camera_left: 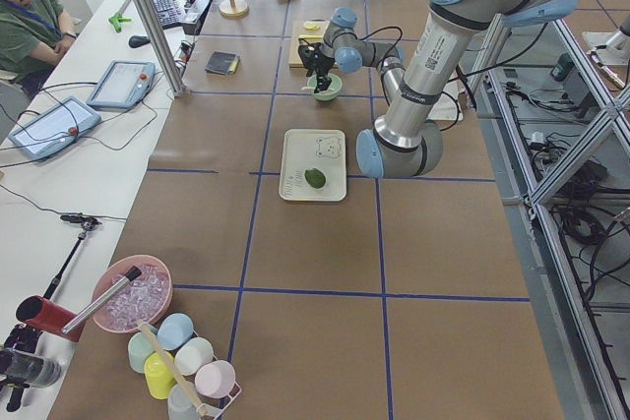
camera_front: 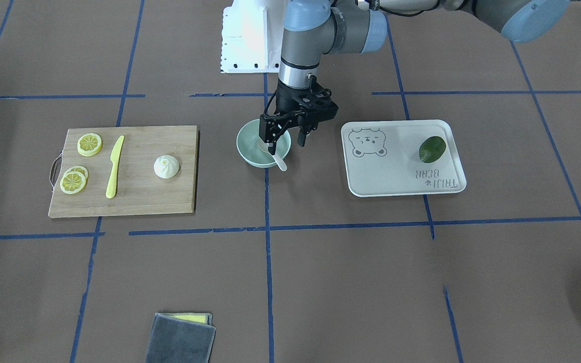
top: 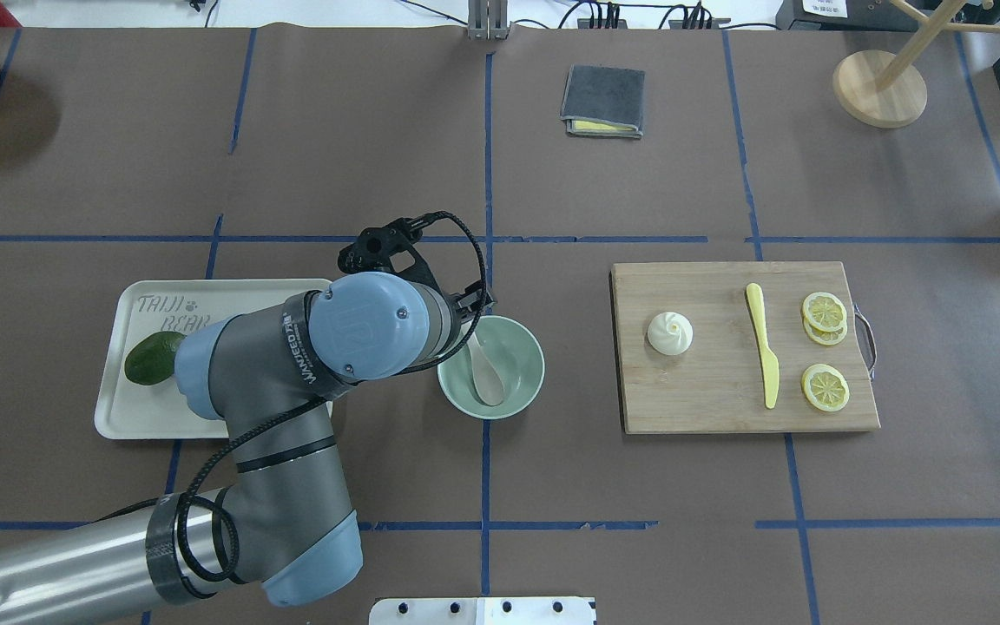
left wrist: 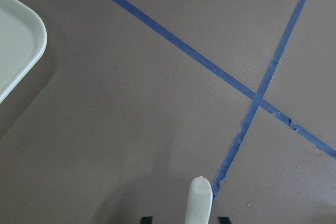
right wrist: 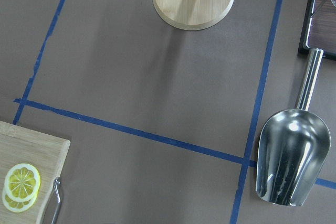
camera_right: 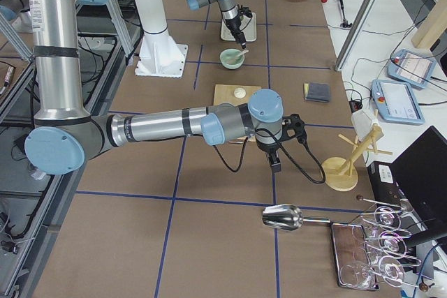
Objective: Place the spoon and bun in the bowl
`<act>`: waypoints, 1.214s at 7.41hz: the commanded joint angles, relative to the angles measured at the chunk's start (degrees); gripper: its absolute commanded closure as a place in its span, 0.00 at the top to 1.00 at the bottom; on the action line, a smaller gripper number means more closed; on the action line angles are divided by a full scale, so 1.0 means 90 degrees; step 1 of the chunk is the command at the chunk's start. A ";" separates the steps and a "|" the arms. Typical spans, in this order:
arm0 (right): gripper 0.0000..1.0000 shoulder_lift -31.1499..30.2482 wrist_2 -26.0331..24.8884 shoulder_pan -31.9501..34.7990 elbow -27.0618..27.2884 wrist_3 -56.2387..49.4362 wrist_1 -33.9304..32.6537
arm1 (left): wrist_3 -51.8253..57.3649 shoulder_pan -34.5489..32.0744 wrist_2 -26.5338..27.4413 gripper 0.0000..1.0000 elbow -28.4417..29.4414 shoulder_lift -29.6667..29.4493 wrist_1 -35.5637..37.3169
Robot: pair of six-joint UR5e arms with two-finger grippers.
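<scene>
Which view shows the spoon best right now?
Overhead exterior: the spoon lies almost whole in the bowl. In front-facing, the left gripper covers part of it; left wrist shows only a tip; side views show it tiny; right wrist, nothing.

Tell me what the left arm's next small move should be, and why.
Probably lift the left gripper straight up, clear of the bowl. Its jaws stand open and the spoon already lies in the bowl, handle over the rim; the bun sits on the cutting board.

Overhead and front-facing views look down from opposite sides, sharing the bowl (camera_front: pixel 252 160).
</scene>
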 commanded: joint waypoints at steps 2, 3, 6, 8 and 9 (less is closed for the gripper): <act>1.00 0.0027 -0.0010 0.0000 0.0047 0.0024 0.0010 | 0.3268 -0.1138 -0.1061 1.00 -0.1130 0.0856 0.0438; 1.00 0.0028 0.0000 -0.0010 0.0095 0.0024 0.0010 | 0.4478 -0.1697 -0.1425 1.00 -0.1218 0.1235 0.0439; 1.00 0.0028 0.0078 -0.0029 0.0222 0.0014 0.0010 | 0.8299 -0.4085 -0.3381 1.00 -0.1093 0.2251 0.0449; 1.00 -0.0001 0.0088 -0.0166 0.0300 0.0024 0.1126 | 0.9085 -0.5447 -0.4386 1.00 -0.0907 0.3206 0.0458; 1.00 0.0018 0.0039 -0.0331 0.0291 0.0043 0.1182 | 0.9457 -0.5752 -0.4388 1.00 -0.0829 0.3830 0.0468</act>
